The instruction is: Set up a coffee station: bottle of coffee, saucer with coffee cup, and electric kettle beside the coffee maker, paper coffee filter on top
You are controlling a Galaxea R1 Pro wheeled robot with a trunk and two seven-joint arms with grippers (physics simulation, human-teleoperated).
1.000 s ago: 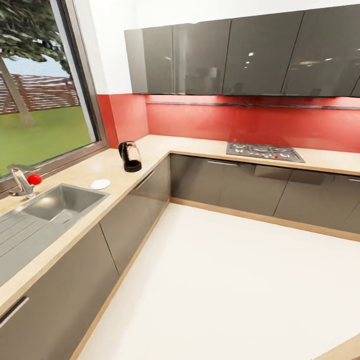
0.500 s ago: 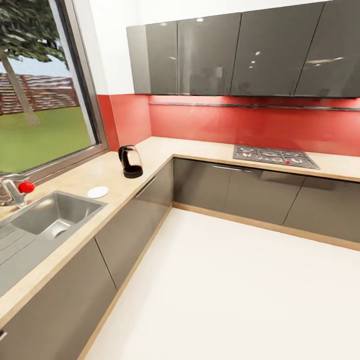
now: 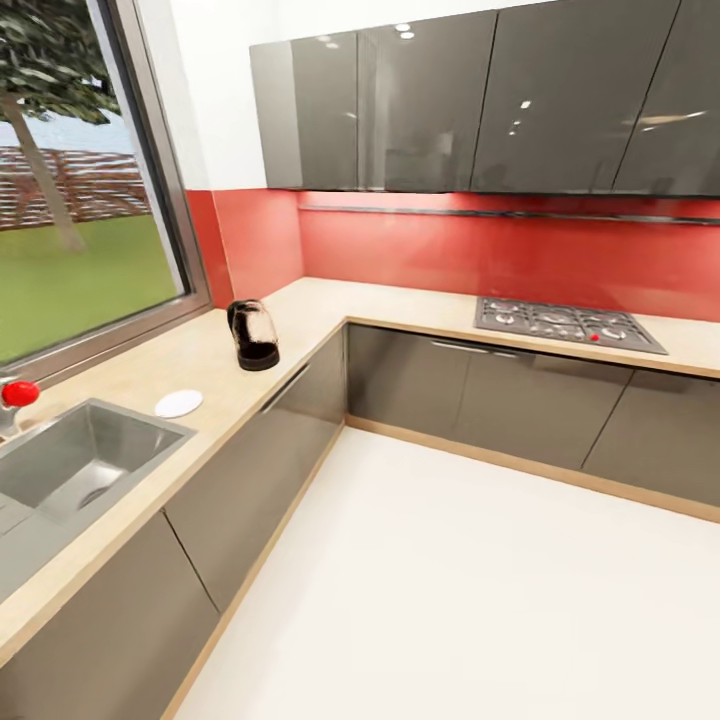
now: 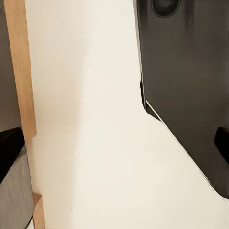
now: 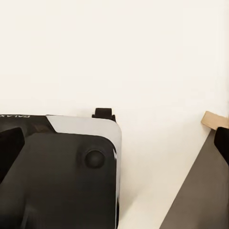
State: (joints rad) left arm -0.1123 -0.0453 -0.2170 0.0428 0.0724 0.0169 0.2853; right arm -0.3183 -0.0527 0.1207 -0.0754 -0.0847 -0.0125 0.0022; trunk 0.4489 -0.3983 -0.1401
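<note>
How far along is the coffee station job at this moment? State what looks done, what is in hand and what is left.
Done: little. The electric kettle stands on the countertop, and a white round saucer lies apart from it, nearer the sink. In hand: nothing; the left gripper and right gripper are open over bare floor. Left: coffee maker, coffee bottle, filter and cup are yet to be found and arranged.

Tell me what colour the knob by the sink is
Red; the knob beside the sink shows best in the head view.

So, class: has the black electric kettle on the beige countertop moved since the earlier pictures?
No. The black electric kettle keeps its place beside the white saucer; the camera moved.
</note>
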